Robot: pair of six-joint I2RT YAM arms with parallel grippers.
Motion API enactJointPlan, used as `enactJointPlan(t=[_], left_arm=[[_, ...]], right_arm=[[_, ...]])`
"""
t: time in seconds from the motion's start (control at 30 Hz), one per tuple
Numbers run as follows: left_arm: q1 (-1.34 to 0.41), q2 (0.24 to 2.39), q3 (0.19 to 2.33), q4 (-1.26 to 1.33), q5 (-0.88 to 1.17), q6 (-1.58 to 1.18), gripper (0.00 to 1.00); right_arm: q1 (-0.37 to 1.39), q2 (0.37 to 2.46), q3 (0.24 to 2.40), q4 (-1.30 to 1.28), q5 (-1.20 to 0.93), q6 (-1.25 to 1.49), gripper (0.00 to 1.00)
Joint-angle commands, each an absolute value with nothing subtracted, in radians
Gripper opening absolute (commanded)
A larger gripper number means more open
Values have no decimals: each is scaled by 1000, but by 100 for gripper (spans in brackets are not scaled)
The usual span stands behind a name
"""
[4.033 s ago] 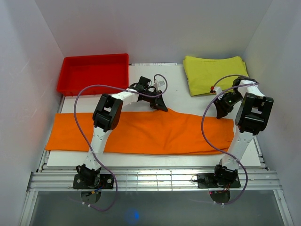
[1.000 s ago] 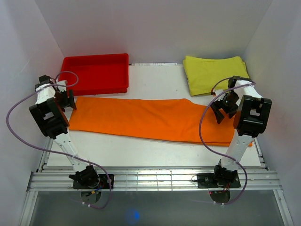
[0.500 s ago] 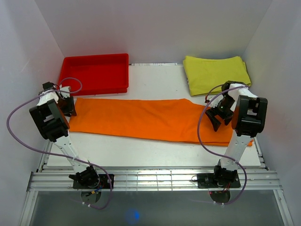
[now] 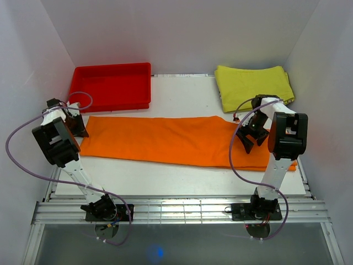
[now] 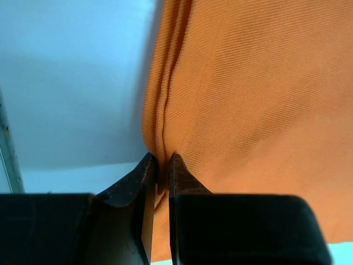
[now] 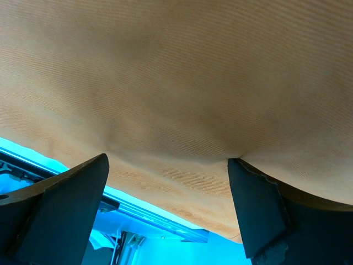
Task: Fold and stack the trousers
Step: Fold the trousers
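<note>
L gripper [image 5: 159, 160] is clamped on the folded edge of the trousers [image 5: 248, 110], cloth running ahead & to its right. R gripper [image 6: 168, 182] has jaws wide apart, w/ the trousers spread just ahead, one fingertip denting the cloth.

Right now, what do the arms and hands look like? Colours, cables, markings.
The left arm and right arm match: white links, black joint housings. A loose purple cable runs along each. The left hand and right hand are black, with two tapered wedge fingers. No markings visible.
</note>
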State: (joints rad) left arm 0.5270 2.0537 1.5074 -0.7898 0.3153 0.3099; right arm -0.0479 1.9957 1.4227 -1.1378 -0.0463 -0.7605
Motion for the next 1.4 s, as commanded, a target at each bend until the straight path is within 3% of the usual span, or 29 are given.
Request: enactJointPlan(t=[0.0, 0.3, 0.53, 0.73, 0.87, 1.0, 1.17, 1.37], left_arm=[[583, 2031, 1568, -885, 344, 298, 0], [660, 1956, 1785, -998, 345, 429, 0], [597, 1916, 1937, -1251, 598, 466, 0], [445, 1842, 1937, -1339, 817, 391, 0], [306, 1780, 1805, -1222, 940, 243, 0], [146, 1695, 1651, -989, 924, 16, 0], [-99, 1592, 1502, -689, 754, -239, 0], [-322, 1623, 1456, -528, 493, -449, 0]], right_arm=[[-32, 1953, 1448, -1161, -84, -746, 93], [-32, 1885, 1529, -1252, -158, -744, 91], [-48, 1812, 1474, -1262, -178, -750, 91], [-77, 1775, 1379, -1213, -147, -752, 90], [-89, 1775, 1327, -1154, -123, -742, 88], [-95, 1793, 1295, -1097, -103, -727, 86], [-97, 1815, 1260, -1046, -97, -719, 82], [-97, 1830, 1230, -1028, -107, -710, 79]])
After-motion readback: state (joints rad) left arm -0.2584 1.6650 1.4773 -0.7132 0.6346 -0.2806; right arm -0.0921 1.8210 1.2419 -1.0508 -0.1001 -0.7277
